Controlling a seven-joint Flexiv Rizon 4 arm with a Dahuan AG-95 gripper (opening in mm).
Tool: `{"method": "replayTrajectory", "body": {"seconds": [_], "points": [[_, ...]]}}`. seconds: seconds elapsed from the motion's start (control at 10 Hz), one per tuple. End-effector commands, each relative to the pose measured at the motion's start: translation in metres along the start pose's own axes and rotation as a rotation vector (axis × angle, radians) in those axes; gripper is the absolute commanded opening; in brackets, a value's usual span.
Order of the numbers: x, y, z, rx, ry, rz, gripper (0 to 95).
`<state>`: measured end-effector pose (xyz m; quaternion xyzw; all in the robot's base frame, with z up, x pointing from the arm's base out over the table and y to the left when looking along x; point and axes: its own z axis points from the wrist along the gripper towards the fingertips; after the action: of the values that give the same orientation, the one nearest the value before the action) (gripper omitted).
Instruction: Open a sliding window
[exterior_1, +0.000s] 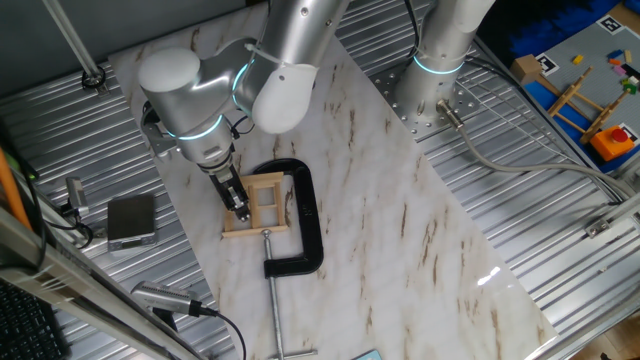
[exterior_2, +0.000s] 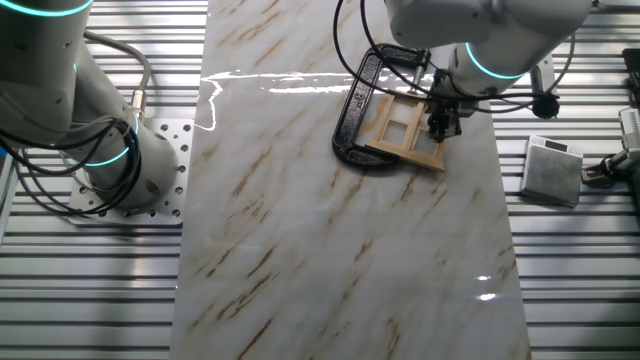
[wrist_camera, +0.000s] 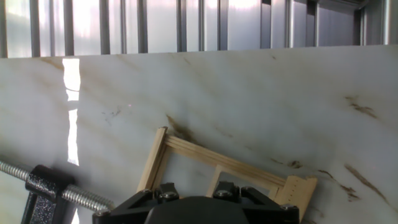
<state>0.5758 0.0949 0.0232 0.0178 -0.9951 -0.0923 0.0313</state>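
The sliding window (exterior_1: 256, 231) is a small light wooden frame with thin crossbars, lying flat on the marble board (exterior_1: 400, 220). It also shows in the other fixed view (exterior_2: 404, 151) and in the hand view (wrist_camera: 205, 156). A black C-clamp (exterior_1: 306, 215) grips its right side. My gripper (exterior_1: 238, 203) points down onto the left part of the window, with its fingers close together and holding nothing. In the other fixed view my gripper (exterior_2: 440, 124) is at the window's right edge. The hand view shows the gripper's two fingertips at its bottom edge.
The C-clamp's screw handle (exterior_1: 276, 300) runs toward the board's front edge. A grey box (exterior_1: 132, 220) with cables lies on the ribbed metal table to the left. The arm's base (exterior_1: 432, 92) stands at the back. A wooden toy (exterior_1: 585, 100) sits far right.
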Motion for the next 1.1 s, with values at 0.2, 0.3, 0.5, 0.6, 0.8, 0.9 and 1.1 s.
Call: {"method": "replayTrajectory", "body": {"seconds": [0.2,0.3,0.5,0.6,0.8,0.9,1.1], "points": [[0.0002,0.0003,0.0003,0.000,0.000,-0.003,38.0],[0.0002,0.0003,0.0003,0.000,0.000,-0.002,38.0],[0.0002,0.0003,0.0003,0.002,0.000,-0.004,38.0],[0.0002,0.0003,0.0003,0.003,0.000,-0.006,38.0],[0.0002,0.0002,0.0005,0.015,0.002,-0.014,38.0],[0.0009,-0.0001,-0.0001,0.013,0.001,-0.020,38.0],[0.0012,-0.0003,-0.0003,0.019,0.007,-0.020,38.0]]}}
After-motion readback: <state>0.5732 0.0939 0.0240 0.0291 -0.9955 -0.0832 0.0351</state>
